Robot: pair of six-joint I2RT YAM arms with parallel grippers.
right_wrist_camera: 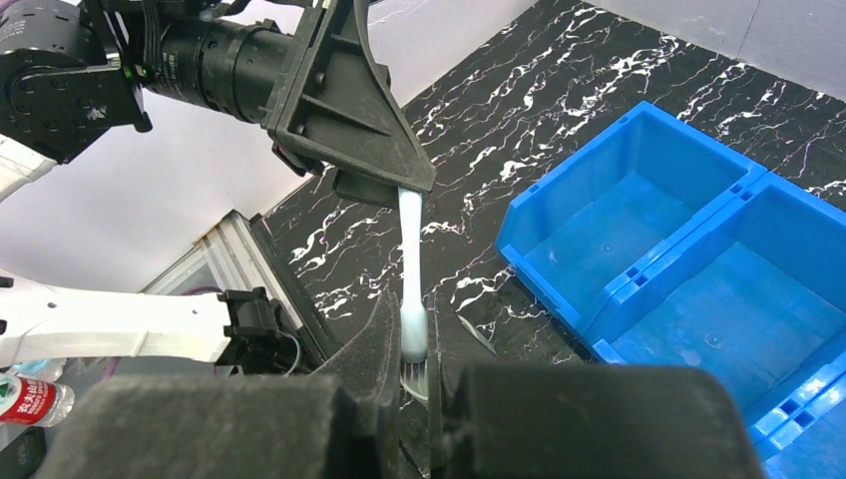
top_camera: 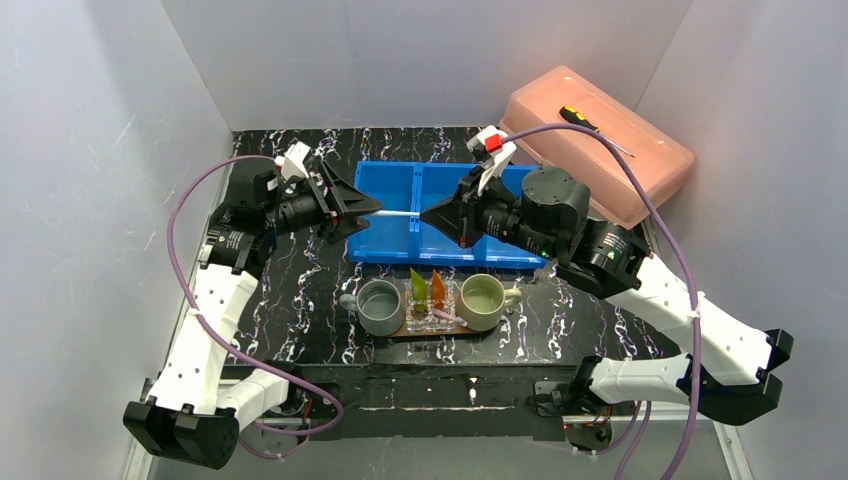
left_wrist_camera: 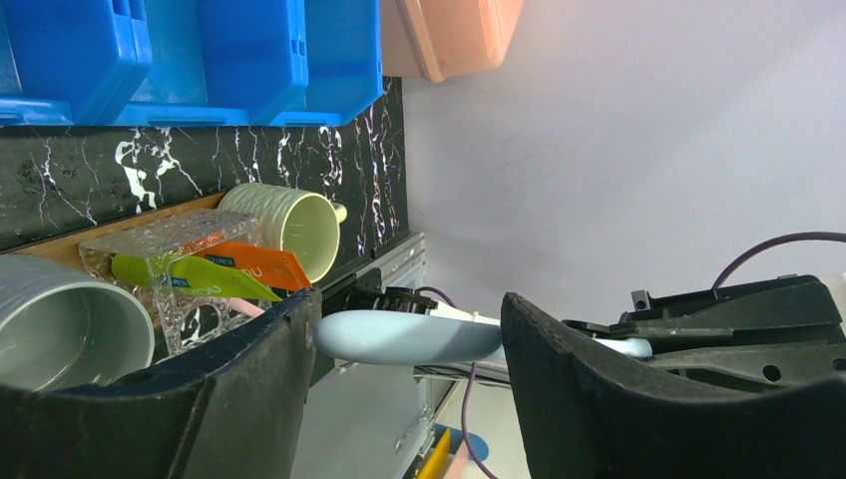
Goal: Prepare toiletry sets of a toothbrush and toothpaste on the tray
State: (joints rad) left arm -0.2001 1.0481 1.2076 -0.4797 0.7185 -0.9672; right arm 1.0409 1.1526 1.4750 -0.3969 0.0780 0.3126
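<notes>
Mid-air handover, by the look of it. Tray with grey mug and pale green mug below, nearer than both grippers. Right gripper clamped on toothbrush head; left gripper fingers apart at the handle end. Next: lower into a mug.

Black white-veined marble-look tabletop, plain pale grey walls on three sides, soft even light

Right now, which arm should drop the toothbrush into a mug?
Right, I'd say. The right tool is shut on the toothbrush at its bristle end, while the left tool stands open around the handle. The green mug also sits on the right arm's side.
</notes>
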